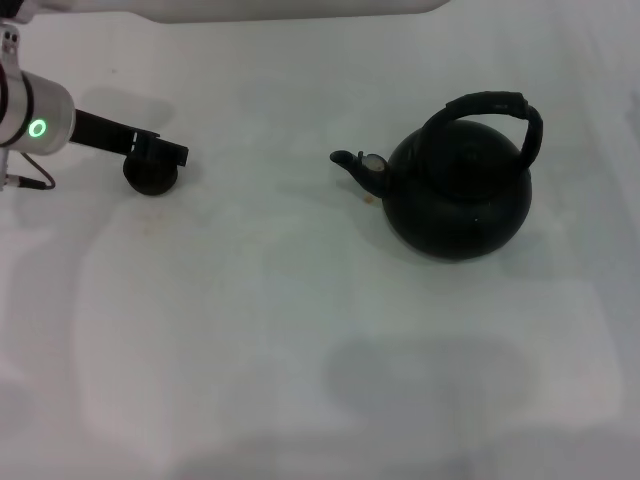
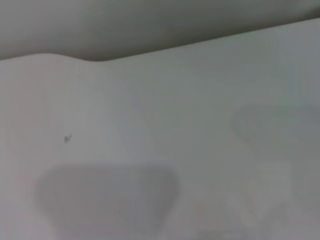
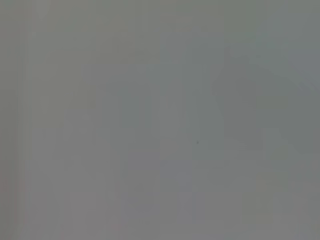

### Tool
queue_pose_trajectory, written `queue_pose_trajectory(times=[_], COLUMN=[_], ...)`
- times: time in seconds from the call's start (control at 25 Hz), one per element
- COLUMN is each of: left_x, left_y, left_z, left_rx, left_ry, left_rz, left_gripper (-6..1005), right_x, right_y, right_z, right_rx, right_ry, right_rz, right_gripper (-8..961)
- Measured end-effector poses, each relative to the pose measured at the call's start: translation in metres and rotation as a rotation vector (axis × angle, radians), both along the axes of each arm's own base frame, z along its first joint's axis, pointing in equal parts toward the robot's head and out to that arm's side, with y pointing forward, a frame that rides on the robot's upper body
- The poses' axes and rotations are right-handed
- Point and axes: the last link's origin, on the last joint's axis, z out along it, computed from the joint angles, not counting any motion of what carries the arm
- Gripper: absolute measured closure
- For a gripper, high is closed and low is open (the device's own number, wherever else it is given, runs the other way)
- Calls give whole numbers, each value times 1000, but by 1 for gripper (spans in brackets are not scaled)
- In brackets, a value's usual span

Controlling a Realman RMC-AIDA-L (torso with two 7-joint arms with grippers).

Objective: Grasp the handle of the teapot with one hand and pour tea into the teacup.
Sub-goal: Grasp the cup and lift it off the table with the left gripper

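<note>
One teapot (image 1: 458, 195), upright on the white table (image 1: 250, 330), handle (image 1: 490, 110) arched over it. One teacup (image 1: 150, 175), well apart, left gripper (image 1: 160, 152) over it; finger state cannot be told. Right gripper unseen

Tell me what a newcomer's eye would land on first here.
The big black teapot stands on the right of the white table, spout pointing left, its arched handle free of any grip. Far to the left, the left gripper is at the small black teacup, seemingly over its rim; whether it grips the cup cannot be told. The right gripper is not in view.
</note>
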Motion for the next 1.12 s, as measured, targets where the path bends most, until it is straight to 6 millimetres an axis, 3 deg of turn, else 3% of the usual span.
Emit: queue_pose_trajectory(times=[1.12], left_x=[0], left_y=[2], left_z=[-8], left_rx=[-20], left_ry=[3], left_rz=[8], left_gripper=[156], right_x=[-3], right_y=[3], right_z=[-1], right_rx=[-3], right_ry=[10], right_rz=[6], right_gripper=[79])
